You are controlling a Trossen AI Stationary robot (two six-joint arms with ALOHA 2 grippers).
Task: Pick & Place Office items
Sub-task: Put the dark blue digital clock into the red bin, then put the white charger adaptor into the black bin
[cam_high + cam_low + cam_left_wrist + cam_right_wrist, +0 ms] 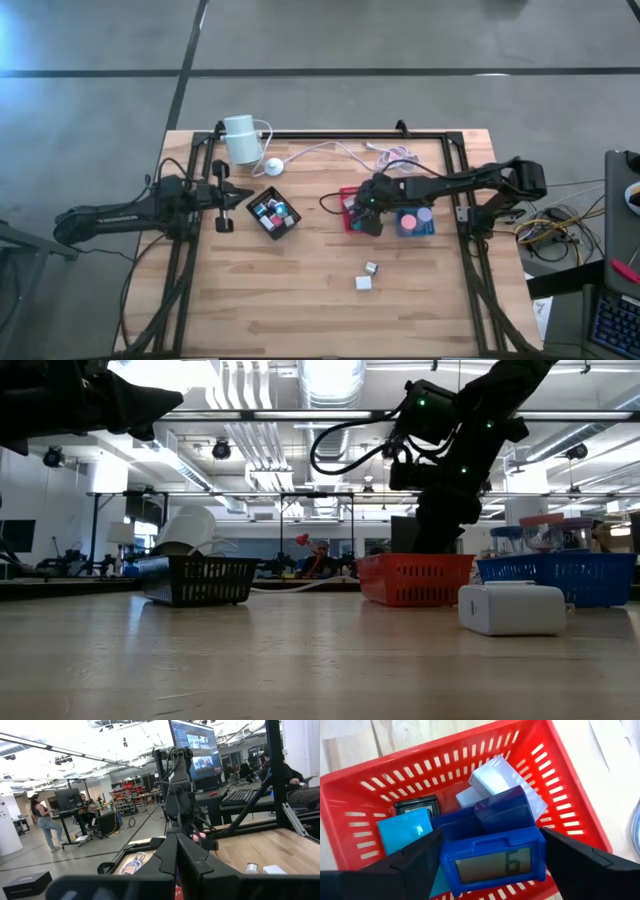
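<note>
My right gripper (492, 862) reaches down into the red basket (365, 785), its fingers on either side of a blue block with a grey display (492, 860). Under and beside that block lie a teal piece (402, 832), a black display piece (415, 806), a dark blue block (502, 810) and a white block (500, 777). In the high view the right gripper (368, 215) stands over the red basket (349, 192). My left gripper (225, 205) hovers shut at the table's left, beside the black basket (275, 213) of small pieces. My right gripper has the blue display block between its two fingers, one finger (417, 862) by the block's one short side (444, 862) and the other by the opposite side; they have not yet closed on it. The fingers slant down from above. The block lies display up on the pieces in the red basket.
A blue basket (415, 222) with pink and purple round pieces stands right of the red one. Two loose pieces, a small cylinder (371, 267) and a white block (363, 283), lie nearer the front. A white cylinder (240, 138) with its cable stands at the far left.
</note>
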